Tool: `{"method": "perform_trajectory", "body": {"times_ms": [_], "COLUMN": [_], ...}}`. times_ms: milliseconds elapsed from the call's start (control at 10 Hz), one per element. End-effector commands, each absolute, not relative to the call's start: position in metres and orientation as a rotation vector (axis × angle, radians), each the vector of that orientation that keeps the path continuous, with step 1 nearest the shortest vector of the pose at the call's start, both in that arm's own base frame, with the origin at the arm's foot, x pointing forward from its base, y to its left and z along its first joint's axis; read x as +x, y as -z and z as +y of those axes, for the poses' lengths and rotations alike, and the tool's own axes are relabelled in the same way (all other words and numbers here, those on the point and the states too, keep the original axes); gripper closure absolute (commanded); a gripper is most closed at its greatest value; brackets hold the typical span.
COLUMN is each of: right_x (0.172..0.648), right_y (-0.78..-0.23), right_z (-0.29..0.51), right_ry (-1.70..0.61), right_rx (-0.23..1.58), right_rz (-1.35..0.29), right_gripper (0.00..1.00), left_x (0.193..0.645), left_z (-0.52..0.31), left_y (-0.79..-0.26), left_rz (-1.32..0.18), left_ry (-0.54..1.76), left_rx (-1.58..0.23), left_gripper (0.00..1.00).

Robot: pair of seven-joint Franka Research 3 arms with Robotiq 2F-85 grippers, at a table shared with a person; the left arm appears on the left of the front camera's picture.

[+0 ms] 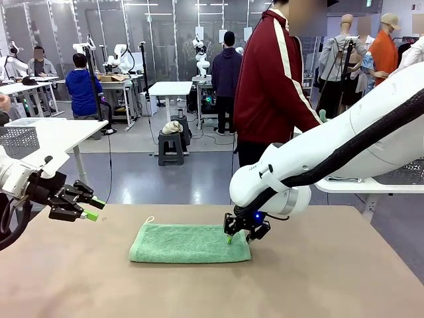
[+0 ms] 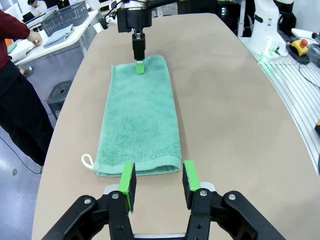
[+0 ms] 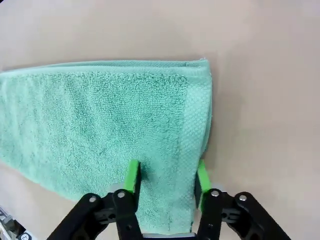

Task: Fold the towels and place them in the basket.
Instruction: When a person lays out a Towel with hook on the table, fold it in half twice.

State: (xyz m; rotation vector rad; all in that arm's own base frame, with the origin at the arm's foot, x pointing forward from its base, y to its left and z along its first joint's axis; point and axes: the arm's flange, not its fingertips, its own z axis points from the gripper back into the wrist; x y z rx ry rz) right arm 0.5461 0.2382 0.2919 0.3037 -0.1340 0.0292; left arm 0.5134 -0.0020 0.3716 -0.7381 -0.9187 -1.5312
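Note:
A mint-green towel (image 1: 189, 243) (image 2: 140, 117) (image 3: 100, 125) lies folded into a long strip on the brown table. My right gripper (image 1: 230, 238) (image 2: 141, 66) (image 3: 166, 175) points straight down onto its right end. Its jaws stand apart, straddling the hemmed edge band, with flat cloth between the pads. My left gripper (image 1: 93, 209) (image 2: 159, 182) hovers open just beyond the towel's left end, holding nothing. The dark lattice basket (image 2: 65, 17) (image 1: 405, 173) stands on a white side table to the right, with another folded towel (image 2: 57, 36) lying in front of it.
A person in a maroon jacket (image 1: 271, 79) stands beyond the brown table, one hand (image 2: 35, 37) on the side table. A second grey lattice basket (image 1: 18, 140) sits on a white table at the left. Bare brown tabletop (image 1: 318, 278) surrounds the towel.

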Motion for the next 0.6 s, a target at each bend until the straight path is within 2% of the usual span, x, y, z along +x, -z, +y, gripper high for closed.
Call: {"method": "perform_trajectory", "body": {"times_ms": [0,100,200,300,400,500], "right_x": [0.5484,0.5480,0.5474,0.5472,0.5466,0.5460], "right_y": [-0.2898,-0.2900,-0.2896,-0.2896,-0.2893,-0.2891], "right_z": [0.2429,0.2422,0.2418,0.2414,0.2408,0.2394], "right_ry": [-0.005,-0.004,-0.004,-0.002,-0.002,-0.005], "right_rx": [0.284,0.284,0.284,0.285,0.284,0.286], "right_rz": [-0.120,-0.118,-0.115,-0.111,-0.110,-0.108], "right_gripper": [0.76,0.80,0.68,0.99,0.87,1.00], "left_x": [0.5119,0.5119,0.5119,0.5119,0.5119,0.5119], "left_z": [-0.0023,-0.0023,-0.0023,-0.0023,-0.0023,-0.0023], "left_y": [-0.3749,-0.3749,-0.3749,-0.3749,-0.3749,-0.3749], "left_rz": [-0.916,-0.916,-0.916,-0.916,-0.916,-0.916], "left_ry": [1.522,1.522,1.522,1.522,1.522,1.522], "left_rx": [-0.740,-0.740,-0.740,-0.740,-0.740,-0.740], "left_gripper": [0.50,0.50,0.50,0.50,0.50,0.50]}}
